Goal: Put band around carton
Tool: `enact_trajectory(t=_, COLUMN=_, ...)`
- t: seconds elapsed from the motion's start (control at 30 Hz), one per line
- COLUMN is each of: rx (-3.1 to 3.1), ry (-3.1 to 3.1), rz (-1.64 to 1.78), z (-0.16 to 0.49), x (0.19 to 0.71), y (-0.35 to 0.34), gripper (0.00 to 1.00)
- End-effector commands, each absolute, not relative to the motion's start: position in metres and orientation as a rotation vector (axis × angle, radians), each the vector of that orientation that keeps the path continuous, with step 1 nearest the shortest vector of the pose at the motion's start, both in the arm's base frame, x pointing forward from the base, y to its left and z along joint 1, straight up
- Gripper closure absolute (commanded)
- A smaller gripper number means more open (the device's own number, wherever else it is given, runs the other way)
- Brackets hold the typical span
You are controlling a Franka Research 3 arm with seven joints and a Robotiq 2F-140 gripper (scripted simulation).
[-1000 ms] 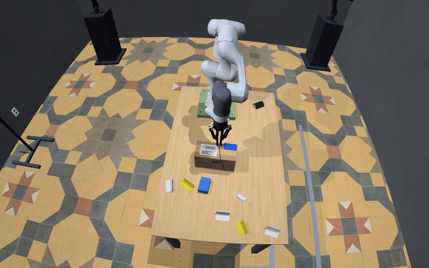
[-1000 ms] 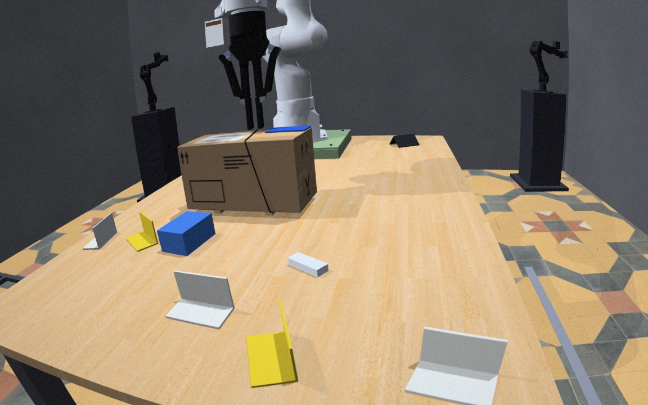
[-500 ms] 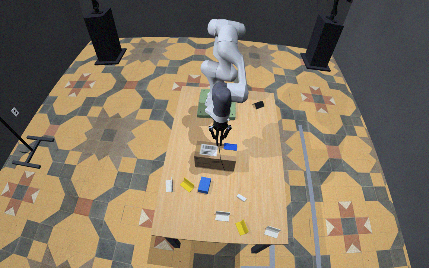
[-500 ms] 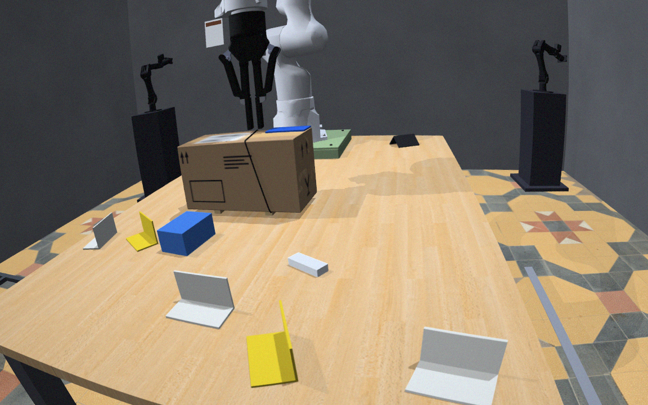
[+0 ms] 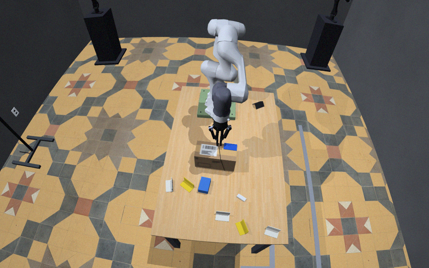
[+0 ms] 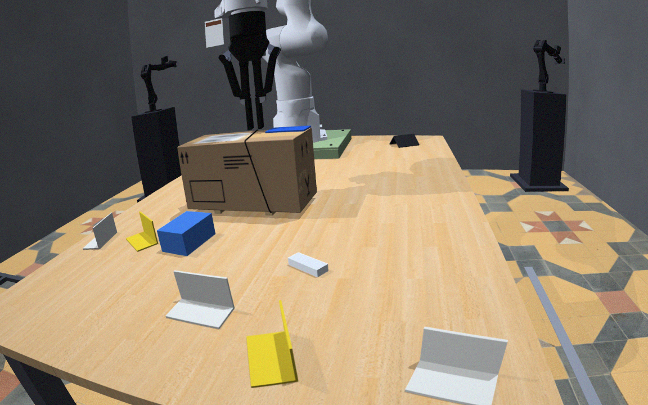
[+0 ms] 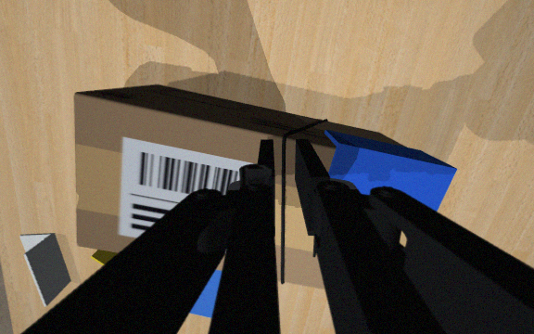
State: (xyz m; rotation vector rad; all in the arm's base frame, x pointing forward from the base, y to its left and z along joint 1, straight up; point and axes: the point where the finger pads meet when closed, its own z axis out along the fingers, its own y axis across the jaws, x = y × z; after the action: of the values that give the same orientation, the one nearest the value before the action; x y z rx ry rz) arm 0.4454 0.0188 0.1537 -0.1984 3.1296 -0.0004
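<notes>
A brown carton (image 5: 209, 161) (image 6: 225, 171) (image 7: 105, 125) with a barcode label stands level on the wooden table (image 5: 259, 173). A thin black band (image 5: 222, 160) (image 6: 258, 173) (image 7: 283, 218) runs round it, slanted on the front face. A blue corner guard (image 5: 230, 146) (image 6: 286, 129) (image 7: 387, 172) sits on the carton's top back edge, to the right of the band and not under it. My gripper (image 5: 219, 144) (image 6: 254, 125) (image 7: 284, 160) points down just over the carton top. Its fingers are nearly shut, with a narrow gap either side of the band line, and hold nothing.
In front of the carton lie a blue block (image 5: 204, 184) (image 6: 185, 232), yellow angle pieces (image 5: 186, 184) (image 6: 268, 355), white angle pieces (image 5: 222, 216) (image 6: 200, 302) and a small white block (image 5: 241, 197) (image 6: 307, 264). A black piece (image 5: 258, 105) lies at the back right beside the green arm base (image 6: 333, 142).
</notes>
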Motion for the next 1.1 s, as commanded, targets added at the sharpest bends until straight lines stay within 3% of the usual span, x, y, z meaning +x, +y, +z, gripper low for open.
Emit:
enact_trajectory(t=0.0, rx=-0.197, ry=3.13, rz=-0.002, z=0.1521, x=0.4452, y=0.0187, gripper=0.82)
enact_trajectory(t=1.07, rx=-0.197, ry=3.13, rz=-0.002, z=0.1475, x=0.4452, y=0.0187, gripper=0.82)
